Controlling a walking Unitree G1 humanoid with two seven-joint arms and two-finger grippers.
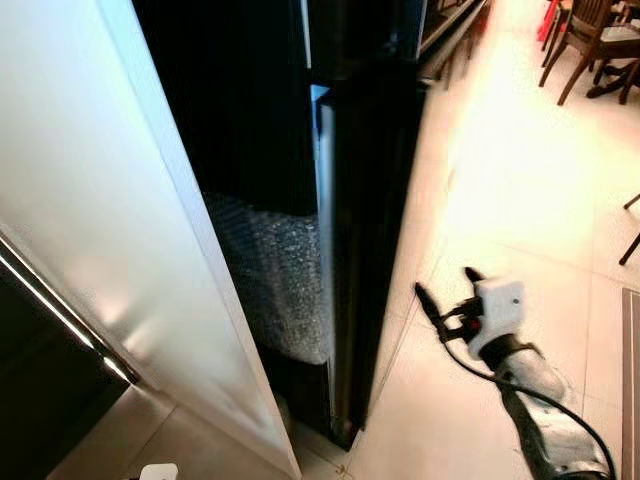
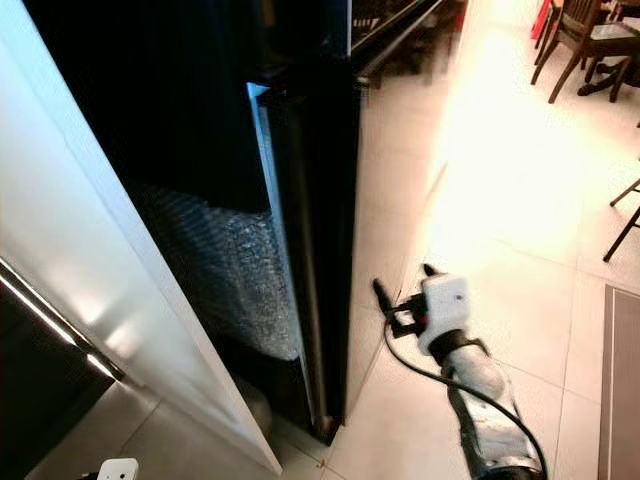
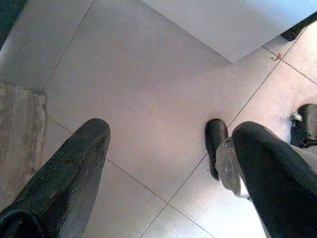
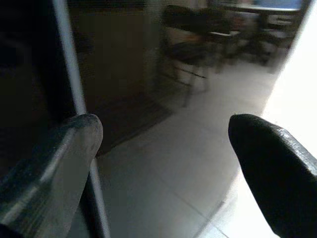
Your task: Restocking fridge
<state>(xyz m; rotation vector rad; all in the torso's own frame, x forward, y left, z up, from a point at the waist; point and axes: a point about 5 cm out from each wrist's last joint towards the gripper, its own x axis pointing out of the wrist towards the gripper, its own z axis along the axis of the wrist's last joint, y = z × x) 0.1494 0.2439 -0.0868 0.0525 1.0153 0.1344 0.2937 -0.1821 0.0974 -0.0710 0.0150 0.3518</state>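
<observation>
A tall black fridge (image 1: 365, 200) stands ahead, its glossy door seen edge-on with a pale strip down the edge. A wide white panel (image 1: 100, 200) stands on the left. The space between them is dark; bubble wrap (image 1: 275, 270) covers something low inside. My right gripper (image 1: 445, 282) is open and empty, held low over the floor just right of the black door's edge; its fingers (image 4: 74, 144) point along the door face. The left gripper (image 3: 173, 131) hangs open above the floor tiles.
Pale tiled floor (image 1: 520, 200) stretches to the right. Dark wooden chairs (image 1: 590, 40) and a table stand at the far right, a rug edge (image 1: 630, 380) nearer. My foot (image 3: 216, 144) and a beige mat (image 3: 17, 134) lie below the left gripper.
</observation>
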